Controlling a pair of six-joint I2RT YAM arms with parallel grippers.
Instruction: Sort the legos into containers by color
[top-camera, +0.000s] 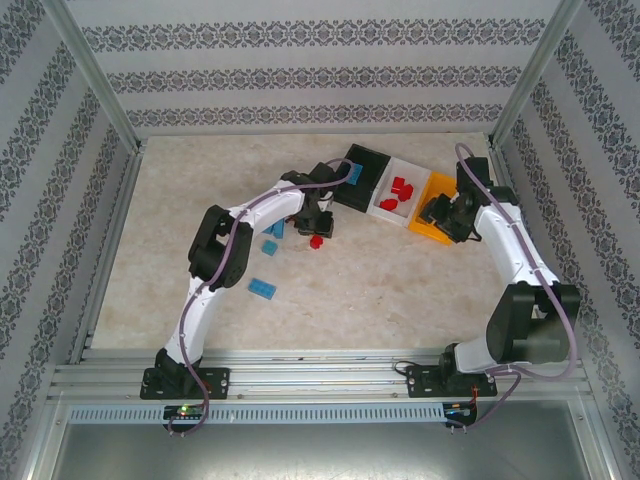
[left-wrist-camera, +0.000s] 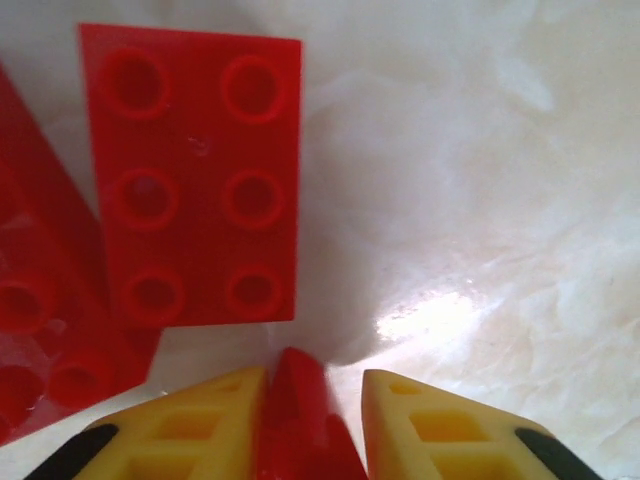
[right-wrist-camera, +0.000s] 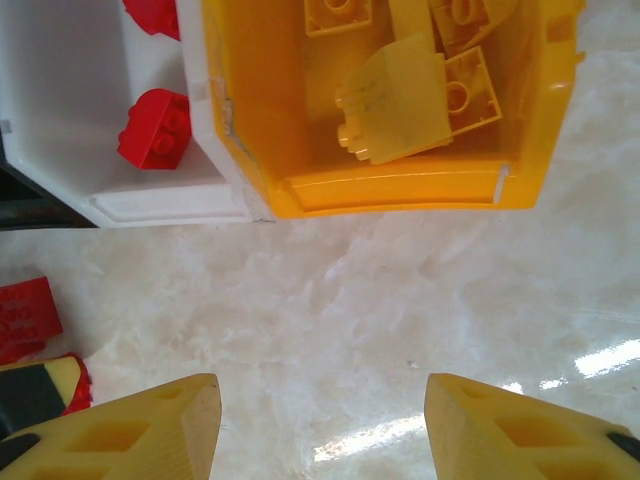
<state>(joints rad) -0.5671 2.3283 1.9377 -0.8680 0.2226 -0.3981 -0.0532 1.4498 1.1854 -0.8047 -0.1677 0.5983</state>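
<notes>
My left gripper is low over the table's middle and closing on a red lego standing on edge between its yellow fingers. Just ahead of it lie a flat red lego and another red one at the left. The black bin, white bin and orange bin stand in a row at the back right. Red legos lie in the white bin and yellow legos in the orange bin. My right gripper hangs open and empty over bare table just before the orange bin.
Three blue legos lie on the table left of my left gripper, and one blue lego is in the black bin. Metal frame posts and patterned walls close in the table on three sides.
</notes>
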